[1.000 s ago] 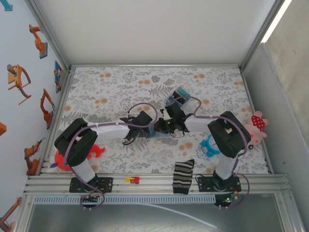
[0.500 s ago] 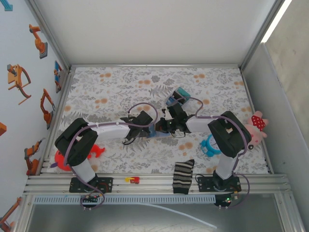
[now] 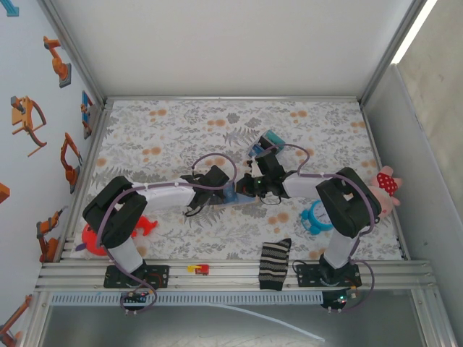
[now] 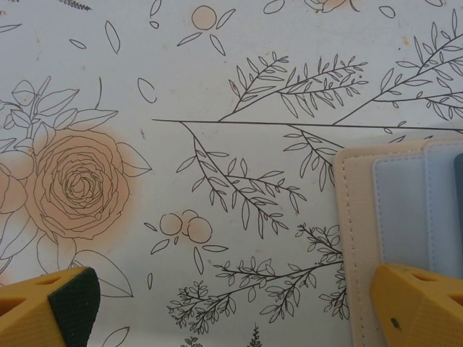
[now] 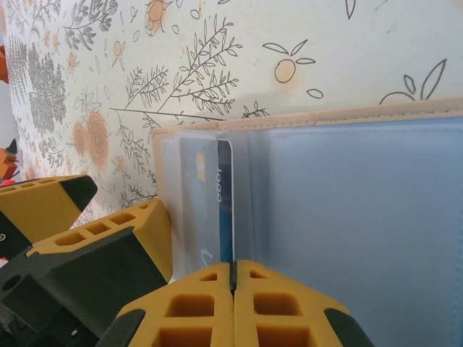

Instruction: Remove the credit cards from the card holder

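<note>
The card holder lies open, blue side up, between both arms. The right gripper is pinched tight at the near end of a card in the clear pocket; whether it really has it, I can't tell. The card's long axis points straight at that gripper, so a straight pull looks right. The left gripper gapes empty at the card holder's tan edge.

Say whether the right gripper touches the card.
Touching. The right wrist view shows the card running into the seam of the shut right gripper.
</note>
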### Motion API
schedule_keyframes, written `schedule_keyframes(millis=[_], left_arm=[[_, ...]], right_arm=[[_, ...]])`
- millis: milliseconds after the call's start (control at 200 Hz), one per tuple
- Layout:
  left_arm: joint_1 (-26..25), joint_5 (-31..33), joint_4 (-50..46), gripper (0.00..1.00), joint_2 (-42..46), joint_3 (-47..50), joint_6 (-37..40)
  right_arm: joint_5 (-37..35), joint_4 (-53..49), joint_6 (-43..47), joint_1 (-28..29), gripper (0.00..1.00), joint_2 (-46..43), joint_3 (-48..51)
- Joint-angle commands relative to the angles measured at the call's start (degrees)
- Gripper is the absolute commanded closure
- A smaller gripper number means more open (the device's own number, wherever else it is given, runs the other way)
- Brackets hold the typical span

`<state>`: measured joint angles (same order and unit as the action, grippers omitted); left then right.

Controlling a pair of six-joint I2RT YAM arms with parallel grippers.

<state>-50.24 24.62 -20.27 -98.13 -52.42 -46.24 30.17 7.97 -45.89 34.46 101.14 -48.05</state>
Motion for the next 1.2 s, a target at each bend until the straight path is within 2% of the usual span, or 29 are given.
schedule_keyframes(millis=[0,396,716,1197], left_arm=[[-0.4,-0.1,-3.5,0.03,-0.5,-0.8,-0.1],[-0.5,-0.8,-2.4,0.03,3.3,-3.9,3.7],[-0.5,-4.1,0.8,0.03,-0.1,-4.7,5.5],[-0.4,-4.2,0.1,0.03,-3.1,-3.7,4.9]], right_arm=[[-0.8,-0.9,0.5,-0.4,1.00,-1.8,0.0],[-0.7,-1.7,0.9,-0.3,1.00,-2.2,0.0],[-0.4,-1.5,0.8,-0.4,1.00,-2.3,0.2],[-1.2,-2.4,1.0,-0.5,1.00,-3.4,0.6]])
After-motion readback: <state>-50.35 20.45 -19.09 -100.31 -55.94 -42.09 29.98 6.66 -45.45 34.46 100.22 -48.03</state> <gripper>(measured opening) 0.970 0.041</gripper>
